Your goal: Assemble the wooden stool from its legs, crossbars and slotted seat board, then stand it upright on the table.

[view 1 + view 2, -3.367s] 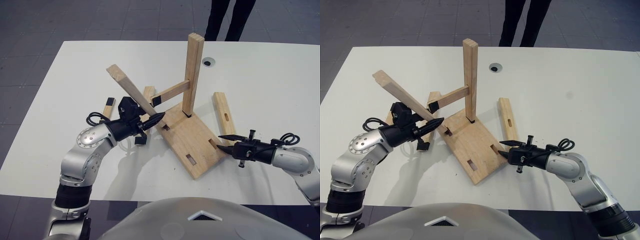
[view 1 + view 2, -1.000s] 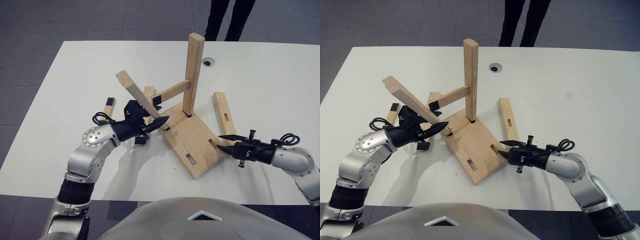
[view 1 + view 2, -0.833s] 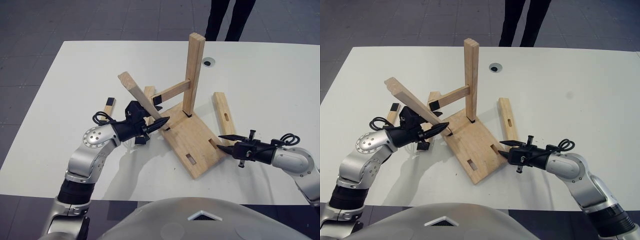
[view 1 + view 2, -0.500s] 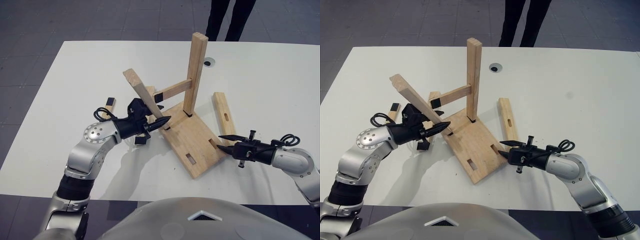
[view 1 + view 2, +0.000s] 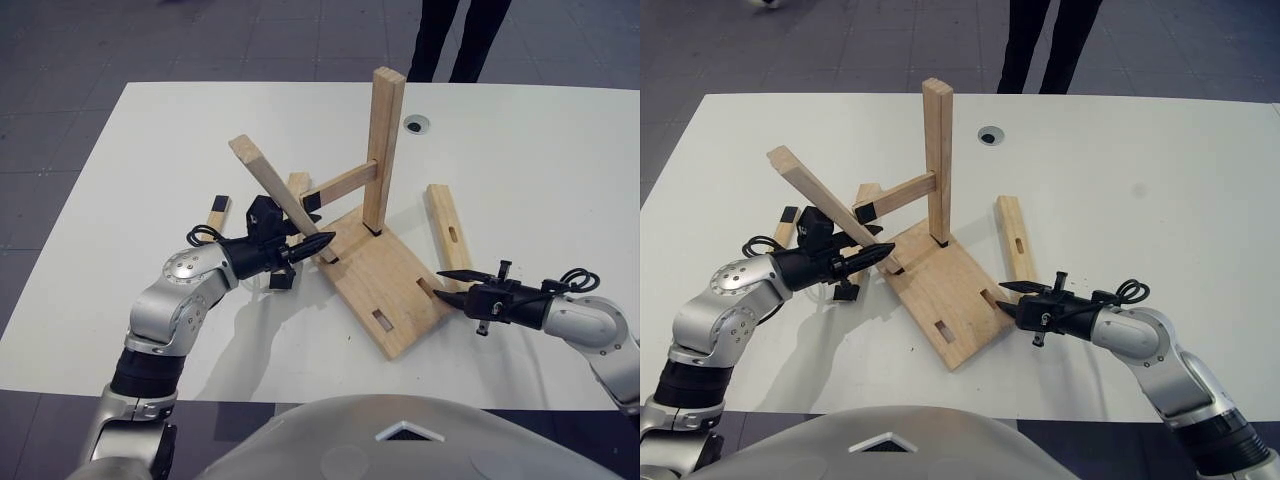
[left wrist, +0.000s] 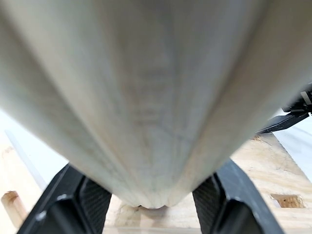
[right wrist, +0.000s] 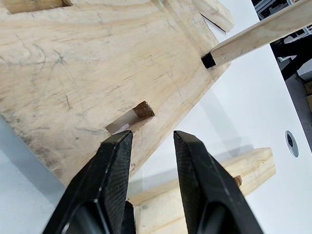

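The left gripper (image 5: 318, 243) is clamped on the lower end of a slanted leg (image 5: 270, 185), whose foot sits at a slot in the seat board (image 5: 385, 275) lying on the table (image 5: 150, 150). At the board's right corner, the right gripper (image 5: 441, 283) has its fingers apart, holding nothing.

Round grommet (image 5: 417, 123), grey tiled floor (image 5: 150, 40)

The right gripper (image 7: 152, 137) hangs at the seat board's (image 7: 78, 63) edge, its black fingers (image 7: 114, 170) apart, beside an open slot (image 7: 127, 121) in the board. A black-tipped wooden bar (image 7: 263, 28) meets the board's far corner. Beyond the board's edge a loose leg (image 7: 204, 187) lies on the white table (image 7: 253, 107).
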Robot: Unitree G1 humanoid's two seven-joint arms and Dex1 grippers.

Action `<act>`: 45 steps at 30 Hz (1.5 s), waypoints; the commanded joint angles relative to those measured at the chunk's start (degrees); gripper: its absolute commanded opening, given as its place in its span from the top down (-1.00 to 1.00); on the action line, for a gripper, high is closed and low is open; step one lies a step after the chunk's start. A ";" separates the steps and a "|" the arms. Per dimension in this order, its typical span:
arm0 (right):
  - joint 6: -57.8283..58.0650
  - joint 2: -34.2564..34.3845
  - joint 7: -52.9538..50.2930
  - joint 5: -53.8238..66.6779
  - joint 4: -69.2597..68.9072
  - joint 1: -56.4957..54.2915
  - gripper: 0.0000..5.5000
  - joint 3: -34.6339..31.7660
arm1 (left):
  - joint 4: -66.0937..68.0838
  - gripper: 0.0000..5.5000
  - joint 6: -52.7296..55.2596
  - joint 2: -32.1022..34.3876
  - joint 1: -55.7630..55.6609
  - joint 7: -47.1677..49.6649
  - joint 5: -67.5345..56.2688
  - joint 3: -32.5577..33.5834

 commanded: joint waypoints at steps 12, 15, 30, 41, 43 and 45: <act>18.92 6.98 -1.93 18.39 -15.28 6.23 0.43 -8.43 | 3.78 0.26 4.89 2.57 5.65 -0.48 6.81 -9.23; 22.76 8.08 -2.32 23.81 -18.29 4.75 0.43 -12.46 | 4.20 0.26 4.60 2.40 5.40 -0.34 6.91 -9.51; 35.01 29.78 -20.18 17.27 -20.04 -22.45 0.90 2.40 | 5.64 0.26 3.66 2.01 4.81 -0.38 7.24 -9.94; 47.76 44.30 -28.54 8.47 -13.71 -34.46 0.96 12.59 | 6.09 0.26 3.18 1.27 4.56 0.21 7.85 -11.18; 48.82 45.03 -28.68 7.39 -12.65 -34.59 0.96 13.73 | 6.09 0.26 3.17 1.18 4.54 0.35 7.96 -11.42; 49.43 45.39 -28.67 6.59 -11.85 -34.11 0.96 15.17 | 5.92 0.26 3.25 1.22 4.63 0.51 7.96 -11.57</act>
